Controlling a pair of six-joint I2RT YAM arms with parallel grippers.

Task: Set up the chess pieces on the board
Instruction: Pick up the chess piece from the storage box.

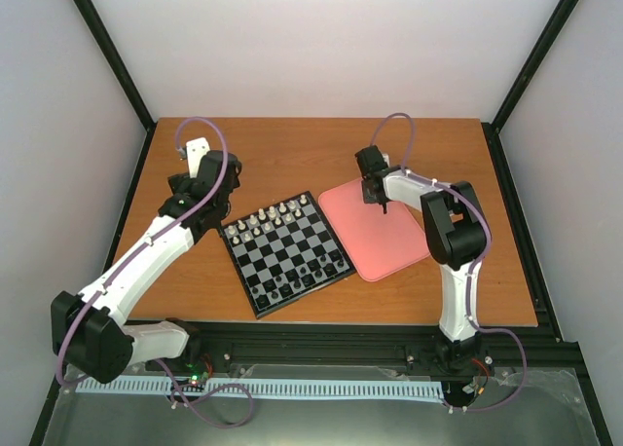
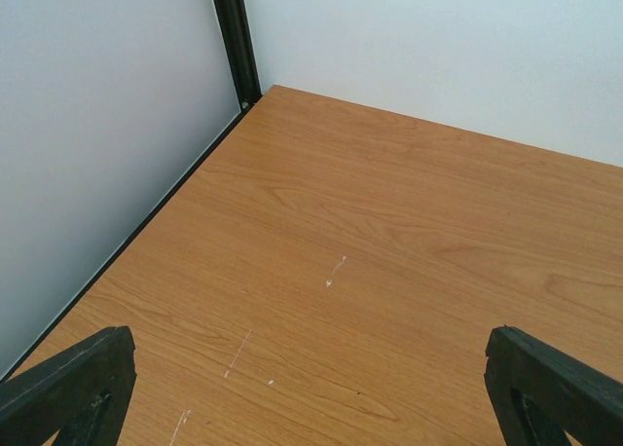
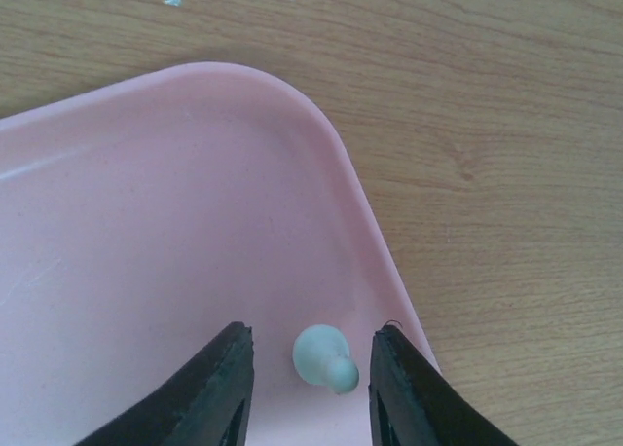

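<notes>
The wooden surface (image 1: 292, 154) carries the board (image 1: 288, 251) at its middle. Most chess pieces (image 1: 277, 215) are already ranked along the board's far and near sides. The pink tray (image 1: 375, 237) lies just beside the board on the right.

The left tool (image 2: 307, 368) hangs over bare wood well away from the board, its jaws spread wide and holding nothing.

The right tool (image 1: 382, 207) is over the tray's far corner, and the step in hand is picking up a leftover white pawn (image 3: 321, 358). The pawn sits in the tray near its rim, between the two fingers (image 3: 219, 388), with a gap showing on each side, so the jaws are released and not yet gripping. It seems to stand upright on its base, though the close view leaves that unsure.

The next move probably calls for a gentle, centred pinch, then a lift clear of the rim toward an empty square.
</notes>
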